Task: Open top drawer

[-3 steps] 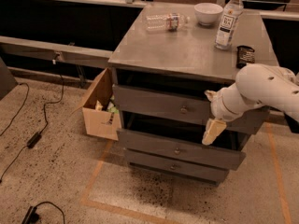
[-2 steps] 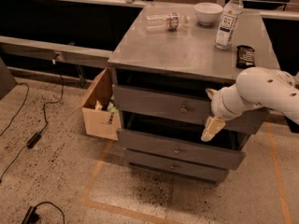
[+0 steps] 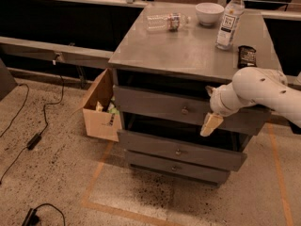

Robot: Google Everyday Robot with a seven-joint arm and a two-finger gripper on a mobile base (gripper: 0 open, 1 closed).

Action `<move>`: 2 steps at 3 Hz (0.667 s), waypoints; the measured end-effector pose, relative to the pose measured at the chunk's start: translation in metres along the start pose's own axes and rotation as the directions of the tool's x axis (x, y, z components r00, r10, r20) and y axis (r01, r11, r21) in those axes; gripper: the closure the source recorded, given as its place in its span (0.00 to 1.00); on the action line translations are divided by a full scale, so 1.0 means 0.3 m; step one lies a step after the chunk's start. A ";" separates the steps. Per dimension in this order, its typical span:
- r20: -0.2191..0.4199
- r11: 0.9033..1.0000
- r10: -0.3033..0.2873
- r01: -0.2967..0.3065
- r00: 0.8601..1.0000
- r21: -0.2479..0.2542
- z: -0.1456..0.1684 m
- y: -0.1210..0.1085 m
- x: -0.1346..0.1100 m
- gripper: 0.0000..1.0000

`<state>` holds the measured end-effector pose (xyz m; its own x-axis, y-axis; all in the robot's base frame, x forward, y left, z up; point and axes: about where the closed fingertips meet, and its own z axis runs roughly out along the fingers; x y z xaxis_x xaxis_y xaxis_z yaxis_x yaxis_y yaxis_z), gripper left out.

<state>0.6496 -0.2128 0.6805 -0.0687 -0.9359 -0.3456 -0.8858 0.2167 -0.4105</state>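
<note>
The wide, dull grey top drawer (image 3: 155, 103) sits at mid-frame. Its small round metal knob (image 3: 185, 110) lies just left of the white arm's tan-tipped gripper (image 3: 211, 124), at centre right. The gripper is open. The drawer front runs left to right.

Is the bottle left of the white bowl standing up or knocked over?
Knocked over: the bottle lies on its side beside the bowl. The gripper hangs before the top drawer, right of its knob.

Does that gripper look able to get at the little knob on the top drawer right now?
Probably yes. The gripper hangs before the top drawer, just right of its knob, with nothing between them.
</note>
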 end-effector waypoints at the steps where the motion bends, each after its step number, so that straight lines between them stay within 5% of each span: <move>1: -0.007 1.000 0.005 -0.005 1.000 0.000 0.041 -0.023 0.010 0.00; 2: -0.002 1.000 0.005 -0.006 1.000 -0.012 0.066 -0.019 0.015 0.18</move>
<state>0.6634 -0.2129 0.6646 -0.0744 -0.9351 -0.3464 -0.8909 0.2184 -0.3983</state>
